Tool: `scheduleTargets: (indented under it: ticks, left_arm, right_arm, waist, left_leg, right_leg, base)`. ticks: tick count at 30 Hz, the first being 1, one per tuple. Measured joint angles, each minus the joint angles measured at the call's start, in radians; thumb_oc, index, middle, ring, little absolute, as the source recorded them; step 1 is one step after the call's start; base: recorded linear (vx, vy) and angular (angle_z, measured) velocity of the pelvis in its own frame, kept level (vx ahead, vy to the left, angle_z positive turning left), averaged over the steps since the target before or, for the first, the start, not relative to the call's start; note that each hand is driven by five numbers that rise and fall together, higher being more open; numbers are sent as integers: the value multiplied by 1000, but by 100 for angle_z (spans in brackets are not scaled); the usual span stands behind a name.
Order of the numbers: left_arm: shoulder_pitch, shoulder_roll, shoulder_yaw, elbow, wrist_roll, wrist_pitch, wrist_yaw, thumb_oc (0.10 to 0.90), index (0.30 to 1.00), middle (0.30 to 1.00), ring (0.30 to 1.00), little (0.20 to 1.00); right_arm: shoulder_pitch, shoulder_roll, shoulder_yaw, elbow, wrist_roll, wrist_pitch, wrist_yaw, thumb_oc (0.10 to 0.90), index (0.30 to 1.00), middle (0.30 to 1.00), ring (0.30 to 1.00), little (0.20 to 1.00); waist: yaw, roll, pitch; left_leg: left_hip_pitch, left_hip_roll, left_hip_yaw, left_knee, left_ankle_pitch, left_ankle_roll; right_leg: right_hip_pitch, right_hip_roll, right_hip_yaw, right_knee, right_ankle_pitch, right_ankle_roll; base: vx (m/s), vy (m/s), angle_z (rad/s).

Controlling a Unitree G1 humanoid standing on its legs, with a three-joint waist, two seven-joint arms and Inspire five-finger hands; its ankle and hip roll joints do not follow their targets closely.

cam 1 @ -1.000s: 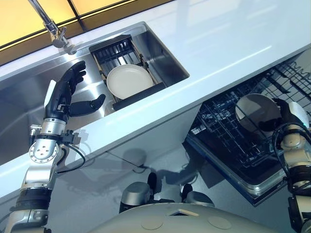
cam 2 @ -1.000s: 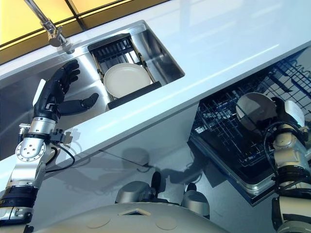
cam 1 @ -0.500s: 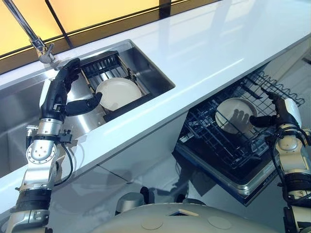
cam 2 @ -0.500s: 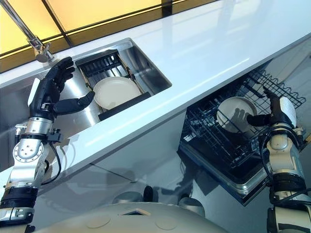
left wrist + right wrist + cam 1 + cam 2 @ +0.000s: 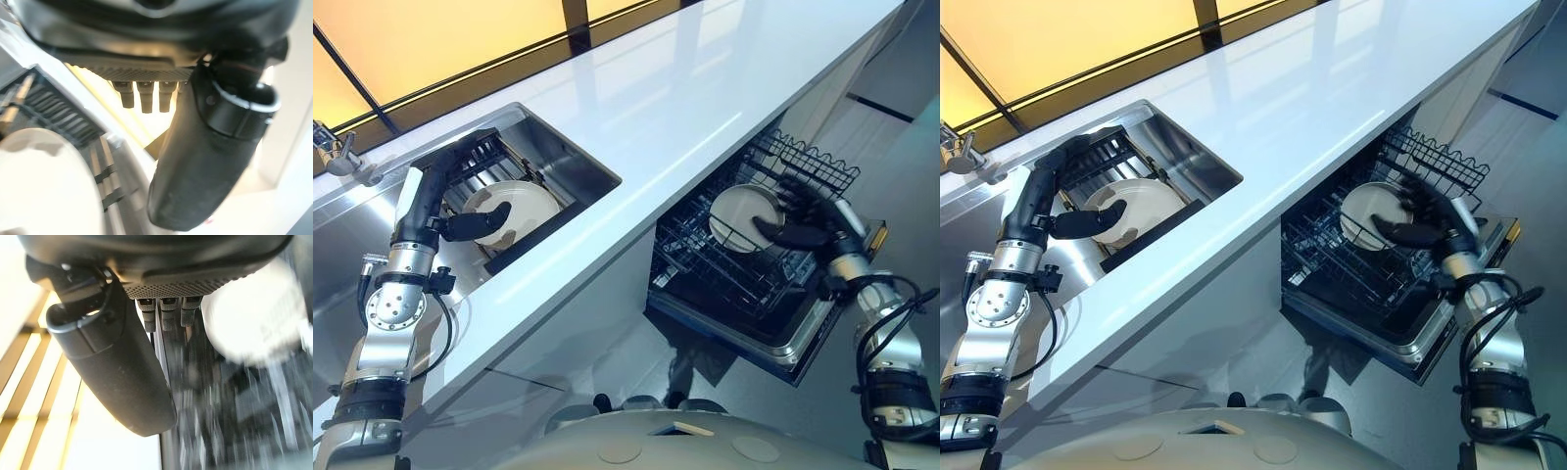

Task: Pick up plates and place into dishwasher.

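Observation:
A cream plate (image 5: 524, 201) lies flat on a black rack (image 5: 480, 157) set across the steel sink (image 5: 563, 162). My left hand (image 5: 435, 191) hovers at the plate's left edge, open, with fingers straight over the rack and its thumb (image 5: 481, 223) stretched across the plate's rim. The left wrist view shows this plate (image 5: 44, 186) just past the thumb. A second white plate (image 5: 736, 215) stands on edge in the pulled-out dishwasher rack (image 5: 715, 279). My right hand (image 5: 808, 217) is open right beside it, fingers spread and thumb reaching over its face. I cannot tell whether it touches the plate (image 5: 259, 323).
A long white countertop (image 5: 666, 98) runs between the sink and the dishwasher. The faucet (image 5: 337, 157) stands at the sink's far left. The dishwasher's wire rack rises at its back edge (image 5: 808, 157), behind the right hand. Grey floor lies below the open dishwasher.
The camera has swung right. My right hand set its plate on edge in the dishwasher rack and let go. My left hand moved from the sink's left onto the plate there.

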Motion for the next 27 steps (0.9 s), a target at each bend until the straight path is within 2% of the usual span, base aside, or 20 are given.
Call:
scheduleTargets:
  ticks: [4, 9, 14, 18, 27]
  left_arm:
    - [-7, 87, -15, 69, 70, 72, 0, 800, 900, 900, 900, 900]
    - [-23, 166, -19, 156, 97, 165, 1, 800, 900, 900, 900, 900]
    - [-95, 219, -74, 233, 132, 224, 4, 800, 900, 900, 900, 900]
    - [-131, 270, -126, 293, 152, 261, 28, 800, 900, 900, 900, 900]
    - [-163, 281, -135, 356, 87, 268, 63, 800, 900, 900, 900, 900]
  right_arm:
    - [35, 15, 88, -2, 70, 61, 184, 800, 900, 900, 900, 900]
    - [63, 31, 144, -2, 84, 91, 262, 800, 900, 900, 900, 900]
    - [63, 29, 244, -8, 83, 102, 297, 800, 900, 900, 900, 900]
    - [68, 17, 324, -29, 74, 119, 324, 800, 900, 900, 900, 900]
    - [127, -31, 380, -53, 29, 134, 302, 800, 900, 900, 900, 900]
  waist:
    - [-11, 1, -1]
    - [-15, 2, -10]
    - [-15, 2, -11]
    - [-38, 5, -9]
    - [-59, 28, 4]
  left_leg:
    - [-9, 0, 11, 0, -1, 1]
    - [-19, -1, 34, 0, -3, 3]
    - [-13, -2, 60, 0, -7, 9]
    - [-13, -3, 86, 0, -8, 12]
    - [-19, -15, 106, 2, -10, 21]
  right_leg:
    - [-16, -2, 4, 3, 0, 1]
    - [-38, -2, 23, 12, 2, 4]
    - [-64, -4, 23, 44, 2, 4]
    - [-95, -8, 26, 77, -1, 8]
    - [-127, -21, 30, 109, -6, 15]
  base:
    - [15, 99, -4]
    - [33, 109, -14]
    - [80, 128, -20]
    - [85, 133, -20]
    - [71, 86, -8]
